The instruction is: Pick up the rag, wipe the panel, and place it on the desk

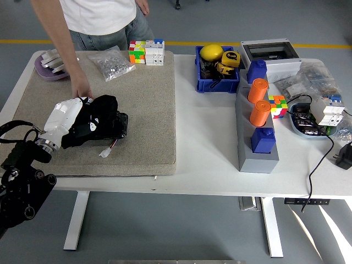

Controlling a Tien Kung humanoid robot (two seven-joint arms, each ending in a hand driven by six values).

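My left hand (82,118), white with a black arm, is shut on a black rag (94,121) and presses it onto the dark glossy panel (116,127). The panel lies on a beige felt mat (137,99) at the table's left; the rag covers most of it and only its right end shows. A person's hand (82,91) rests on the mat at the panel's far edge, just behind my hand. My right hand is out of view.
A plastic bag of small parts (111,63) and cube puzzles (146,52) lie at the mat's far edge. A blue bin (217,69), a grey rack with orange and blue cylinders (257,126), and cables (322,148) fill the right.
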